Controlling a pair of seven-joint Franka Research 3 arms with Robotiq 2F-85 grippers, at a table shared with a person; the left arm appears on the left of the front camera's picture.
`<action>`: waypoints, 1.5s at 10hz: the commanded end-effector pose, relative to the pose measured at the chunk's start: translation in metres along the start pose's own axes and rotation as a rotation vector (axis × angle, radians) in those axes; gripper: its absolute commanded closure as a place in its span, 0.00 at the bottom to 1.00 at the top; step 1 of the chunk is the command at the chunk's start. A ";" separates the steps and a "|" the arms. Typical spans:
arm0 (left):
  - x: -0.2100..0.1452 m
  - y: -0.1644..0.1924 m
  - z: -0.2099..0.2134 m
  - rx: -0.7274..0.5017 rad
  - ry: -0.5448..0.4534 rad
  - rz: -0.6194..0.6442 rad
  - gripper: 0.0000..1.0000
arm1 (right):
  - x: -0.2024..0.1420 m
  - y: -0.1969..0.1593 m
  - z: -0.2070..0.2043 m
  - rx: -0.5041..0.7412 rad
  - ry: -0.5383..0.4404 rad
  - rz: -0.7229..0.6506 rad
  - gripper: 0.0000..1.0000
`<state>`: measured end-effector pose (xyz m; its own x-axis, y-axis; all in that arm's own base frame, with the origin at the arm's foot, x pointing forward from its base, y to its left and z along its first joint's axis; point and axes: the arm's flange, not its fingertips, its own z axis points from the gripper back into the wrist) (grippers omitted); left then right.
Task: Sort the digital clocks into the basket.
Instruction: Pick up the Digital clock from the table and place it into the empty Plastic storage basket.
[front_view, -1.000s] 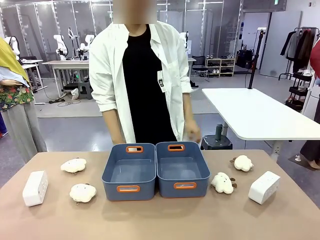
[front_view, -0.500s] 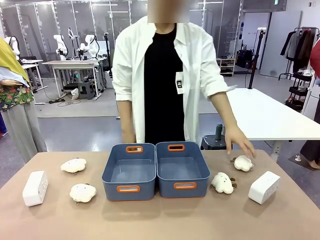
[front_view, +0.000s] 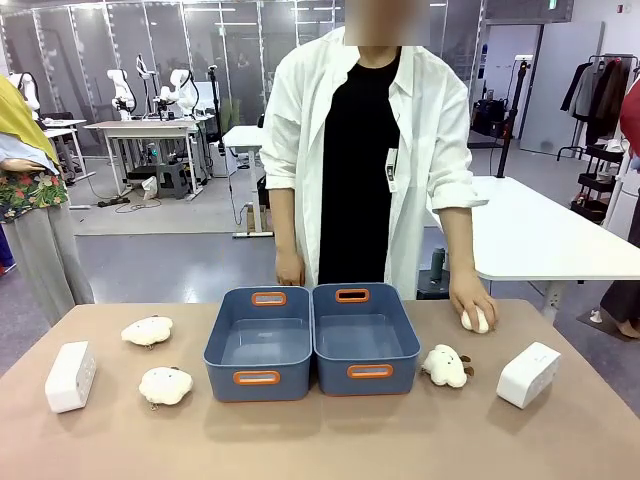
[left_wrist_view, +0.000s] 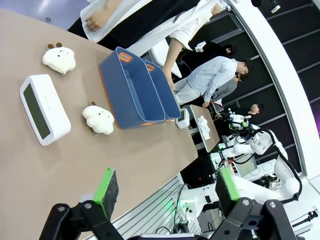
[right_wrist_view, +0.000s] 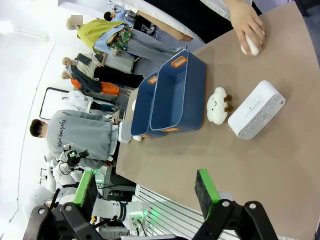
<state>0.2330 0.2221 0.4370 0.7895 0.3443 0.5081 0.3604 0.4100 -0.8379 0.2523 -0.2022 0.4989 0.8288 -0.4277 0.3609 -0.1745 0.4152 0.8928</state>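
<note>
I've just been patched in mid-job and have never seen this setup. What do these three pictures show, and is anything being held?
The wide picture comes from a fixed camera on the robot's side. It looks across the brown table at a person in a white coat. The other two pictures come from cameras on the arms' wrists, each looking along its own black two-finger claw with green pads. These are the left gripper and the right gripper, both open and holding nothing.

On the table are two blue rectangular plastic bins with orange handle slots, side by side. A white rounded plastic digital clock lies near each end. There are also fluffy cream cloud-shaped plush toys. The person's hand covers a fourth plush.
</note>
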 end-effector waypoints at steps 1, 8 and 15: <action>0.002 -0.001 0.003 -0.018 -0.007 -0.018 0.00 | -0.001 0.002 0.003 0.011 -0.004 0.011 0.00; 0.003 -0.004 -0.002 0.024 0.025 -0.018 0.00 | -0.001 0.002 0.003 0.011 -0.004 0.011 0.00; 0.085 -0.038 -0.078 0.614 0.506 0.105 0.00 | -0.001 0.002 0.003 0.011 -0.004 0.011 0.00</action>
<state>0.3070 0.1779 0.4955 0.9561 0.0987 0.2761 0.0955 0.7856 -0.6114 0.2523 -0.2023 0.4990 0.8287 -0.4278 0.3609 -0.1741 0.4158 0.8926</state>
